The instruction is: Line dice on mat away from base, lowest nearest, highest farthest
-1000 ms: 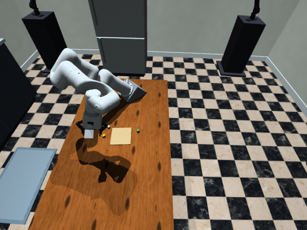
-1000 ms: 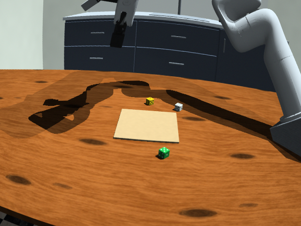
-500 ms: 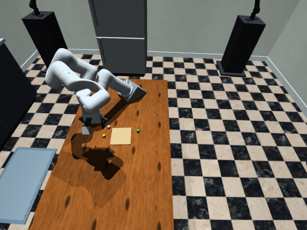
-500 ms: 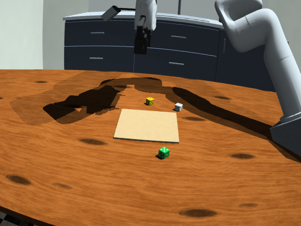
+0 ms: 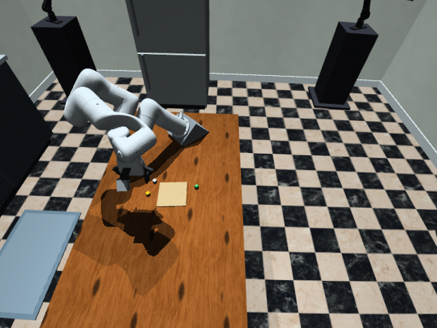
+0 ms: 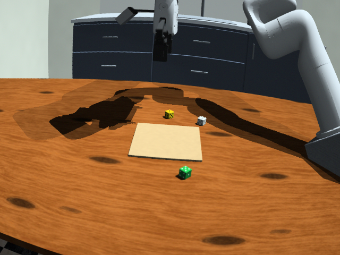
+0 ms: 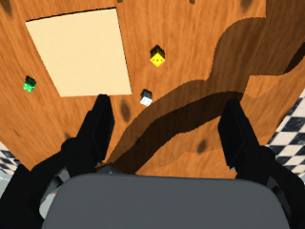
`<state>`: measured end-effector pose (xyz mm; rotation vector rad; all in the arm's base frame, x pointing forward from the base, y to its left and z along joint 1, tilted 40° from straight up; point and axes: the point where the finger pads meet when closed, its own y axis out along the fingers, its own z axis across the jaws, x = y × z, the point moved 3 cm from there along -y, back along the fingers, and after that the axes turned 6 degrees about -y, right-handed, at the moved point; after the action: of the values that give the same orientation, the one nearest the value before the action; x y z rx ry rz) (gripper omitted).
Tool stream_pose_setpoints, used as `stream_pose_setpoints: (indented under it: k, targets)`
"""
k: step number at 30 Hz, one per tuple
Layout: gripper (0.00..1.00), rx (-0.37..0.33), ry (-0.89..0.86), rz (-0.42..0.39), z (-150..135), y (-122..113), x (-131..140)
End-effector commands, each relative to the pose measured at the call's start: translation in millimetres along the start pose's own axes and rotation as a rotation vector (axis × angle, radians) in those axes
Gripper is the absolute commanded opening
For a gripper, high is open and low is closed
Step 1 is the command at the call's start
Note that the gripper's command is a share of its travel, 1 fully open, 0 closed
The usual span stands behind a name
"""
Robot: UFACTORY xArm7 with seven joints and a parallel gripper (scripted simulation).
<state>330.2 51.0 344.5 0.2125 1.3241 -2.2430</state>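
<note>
Three small dice off the mat (image 6: 166, 141): yellow die (image 6: 169, 113), white die (image 6: 201, 120), green die (image 6: 185, 172). Likely light, rigid, slick; pinch opposite side faces squarely. Gripper (image 6: 162, 50) hangs fully open, empty, above the bench (image 6: 82, 192).

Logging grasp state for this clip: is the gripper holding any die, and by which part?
Nothing is held. The gripper hangs open above the table, all three dice lying apart from it.

A flat square tan mat (image 6: 166, 141) lay on the wooden tabletop (image 6: 82, 192); the small green die (image 6: 185, 172) sat before it, the yellow die (image 6: 169, 113) and white die (image 6: 201, 120) behind it.
</note>
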Motion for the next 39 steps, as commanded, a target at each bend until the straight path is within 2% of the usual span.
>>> stream_pose_setpoints:
  k: [1,5,10,12,19,23,27,39]
  targets:
    - [1.00,-0.001,0.000,0.002,0,-1,-1]
    - [1.00,-0.001,0.000,0.002,0,1,-1]
    - [1.00,-0.001,0.000,0.002,-1,25,-1]
    - [1.00,-0.001,0.000,0.002,-1,25,-1]
    - [1.00,-0.001,0.000,0.002,-1,84,-1]
    - [1.00,-0.001,0.000,0.002,-1,106,-1]
    - [1.00,-0.001,0.000,0.002,-1,113,-1]
    - [1.00,-0.001,0.000,0.002,-1,113,-1]
